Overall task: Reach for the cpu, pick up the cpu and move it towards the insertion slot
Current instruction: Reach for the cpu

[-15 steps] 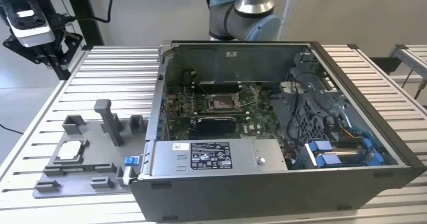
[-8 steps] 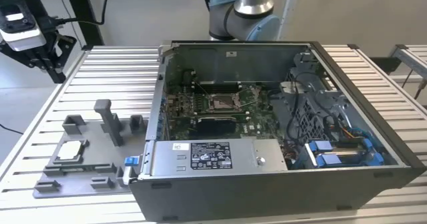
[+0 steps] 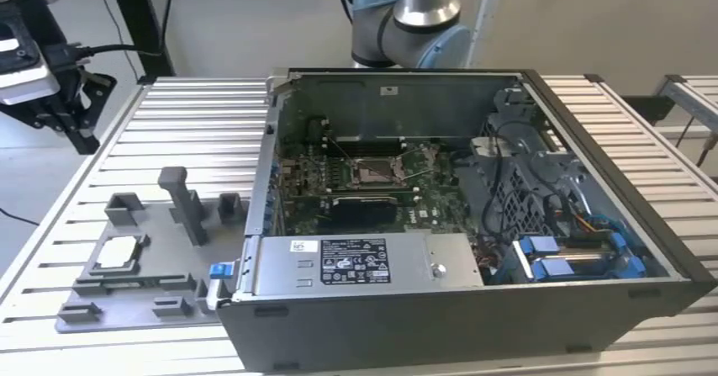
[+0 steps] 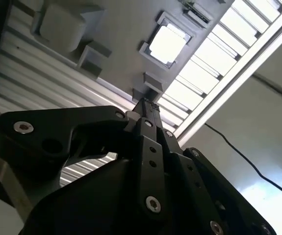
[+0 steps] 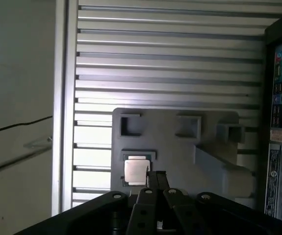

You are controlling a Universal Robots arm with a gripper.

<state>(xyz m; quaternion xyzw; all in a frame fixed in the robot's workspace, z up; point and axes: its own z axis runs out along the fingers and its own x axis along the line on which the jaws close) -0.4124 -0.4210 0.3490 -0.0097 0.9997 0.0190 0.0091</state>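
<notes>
The cpu [image 3: 118, 254], a small silver square with a pale rim, lies flat in a pocket of the grey plastic tray [image 3: 151, 296] on the slatted table, at the exterior view's left of the computer case. My gripper [image 3: 74, 137] hangs high above the table's left side, well apart from the cpu. Both wrist views look down past the black fingertips, which stand pressed together with nothing between them: gripper [image 5: 155, 176], cpu [image 5: 135, 171]; gripper [image 4: 146, 104], cpu [image 4: 168, 44]. The insertion slot [image 3: 376, 171], a silver-framed socket, sits on the green board inside the case.
The open computer case [image 3: 472, 225] takes up the middle and right of the table, with its high walls around the board. Upright grey posts [image 3: 185, 203] rise from the tray between the cpu and the case. A black frame post [image 3: 140, 23] stands behind the gripper.
</notes>
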